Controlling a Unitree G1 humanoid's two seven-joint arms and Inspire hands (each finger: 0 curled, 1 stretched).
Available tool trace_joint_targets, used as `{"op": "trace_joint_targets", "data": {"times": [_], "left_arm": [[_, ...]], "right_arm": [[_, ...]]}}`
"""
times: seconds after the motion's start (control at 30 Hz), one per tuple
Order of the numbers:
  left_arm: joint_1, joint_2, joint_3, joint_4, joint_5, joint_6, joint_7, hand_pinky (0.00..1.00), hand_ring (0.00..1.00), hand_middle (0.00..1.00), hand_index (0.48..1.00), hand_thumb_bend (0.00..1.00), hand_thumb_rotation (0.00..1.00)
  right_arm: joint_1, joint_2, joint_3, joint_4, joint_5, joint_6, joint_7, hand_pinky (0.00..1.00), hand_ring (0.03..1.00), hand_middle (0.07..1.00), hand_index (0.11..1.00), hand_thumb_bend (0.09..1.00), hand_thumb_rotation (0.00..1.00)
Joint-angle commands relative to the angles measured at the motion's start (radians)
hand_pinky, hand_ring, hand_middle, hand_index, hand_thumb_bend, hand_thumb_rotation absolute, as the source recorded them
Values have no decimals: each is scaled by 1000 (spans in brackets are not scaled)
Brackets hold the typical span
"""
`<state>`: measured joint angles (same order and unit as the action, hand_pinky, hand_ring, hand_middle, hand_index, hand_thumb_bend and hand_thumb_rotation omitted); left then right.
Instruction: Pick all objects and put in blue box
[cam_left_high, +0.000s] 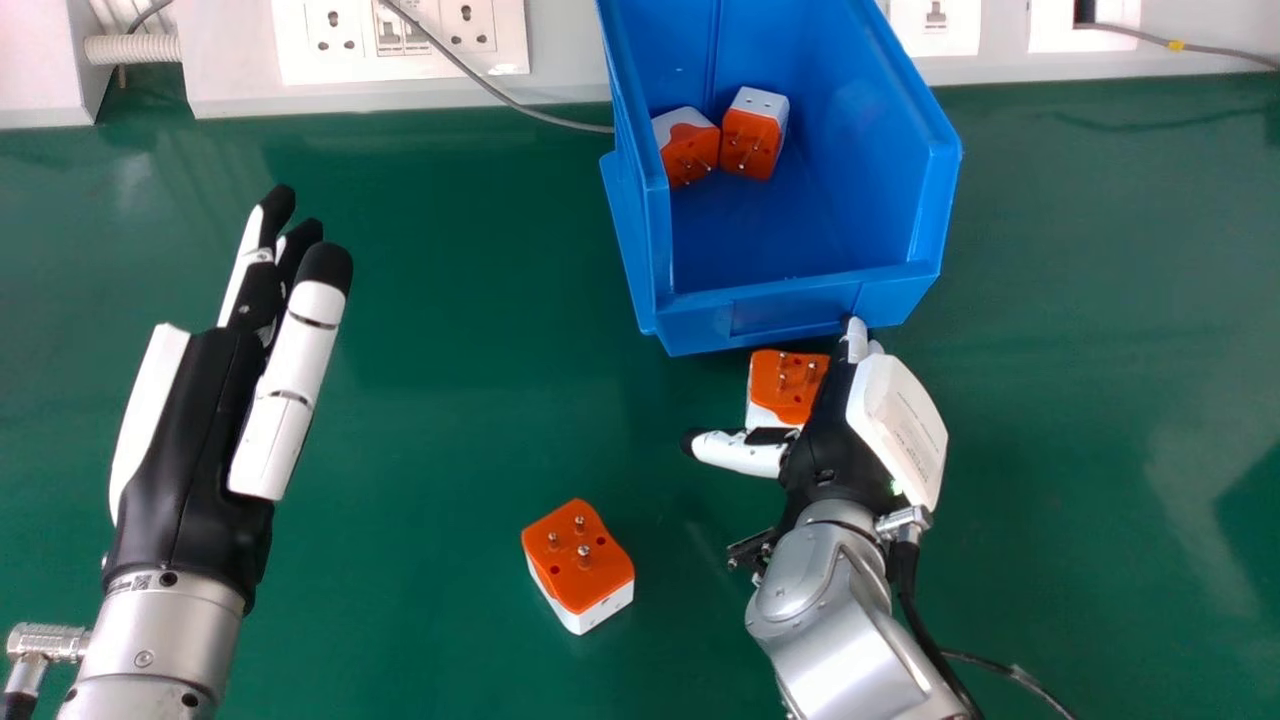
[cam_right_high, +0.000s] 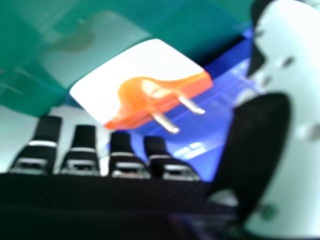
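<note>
Judging plug adapter (cam_left_high: 787, 385) near front edge of blue box (cam_left_high: 800, 296) light, stiff, slick; pinch white sides (cam_right_high: 150, 60), avoiding pins (cam_right_high: 165, 122). Right hand (cam_left_high: 835, 440) beside it, fingers (cam_left_high: 856, 342) open.

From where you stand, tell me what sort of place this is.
Probably a lab or workshop bench: a green tabletop, wall sockets behind it, and orange-and-white plug adapters beside a blue box.

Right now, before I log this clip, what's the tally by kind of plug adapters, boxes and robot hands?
Plug adapters: 4, two inside the box
Blue box: 1
Robot hands, left and right: 2
Total: 7
</note>
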<state>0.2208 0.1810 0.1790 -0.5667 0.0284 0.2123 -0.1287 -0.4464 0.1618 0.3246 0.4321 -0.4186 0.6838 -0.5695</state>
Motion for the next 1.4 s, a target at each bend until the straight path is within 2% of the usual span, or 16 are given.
{"op": "trace_joint_targets", "data": {"times": [0.0, 0.17, 0.43, 0.87, 1.03, 1.27, 1.37], "left_arm": [[-10, 2, -1, -10, -5, -4, 6, 922, 976, 977, 991, 557, 1000], [-10, -2, -2, -12, -13, -5, 3, 922, 976, 977, 990, 556, 1000], [-5, 3, 7, -13, -26, -5, -2, 923, 976, 978, 989, 558, 1000], [-3, 9, 9, -27, -27, 10, 0, 921, 975, 977, 986, 568, 1000], [-7, 10, 12, -24, -29, 11, -1, 920, 975, 977, 986, 570, 1000], [-9, 11, 15, -32, -32, 20, -1, 921, 975, 977, 986, 572, 1000], [-10, 12, 16, -30, -36, 21, -2, 921, 974, 977, 985, 572, 1000]], "right_arm": [[11, 35, -11, 16, 1, 21, 10, 829, 924, 943, 929, 636, 201], [8, 45, -19, 19, -15, 28, 5, 810, 919, 938, 923, 639, 184], [5, 45, -27, 12, -18, 17, 15, 797, 914, 933, 919, 643, 174], [7, 37, -41, 1, -16, 10, 24, 796, 902, 922, 908, 637, 153], [-6, 41, -49, 15, -18, 11, 20, 797, 899, 918, 901, 627, 109], [-13, 38, -46, 3, -21, 26, 32, 795, 894, 909, 883, 618, 42], [-19, 23, -40, 1, -24, 41, 63, 795, 892, 903, 842, 617, 26]]}}
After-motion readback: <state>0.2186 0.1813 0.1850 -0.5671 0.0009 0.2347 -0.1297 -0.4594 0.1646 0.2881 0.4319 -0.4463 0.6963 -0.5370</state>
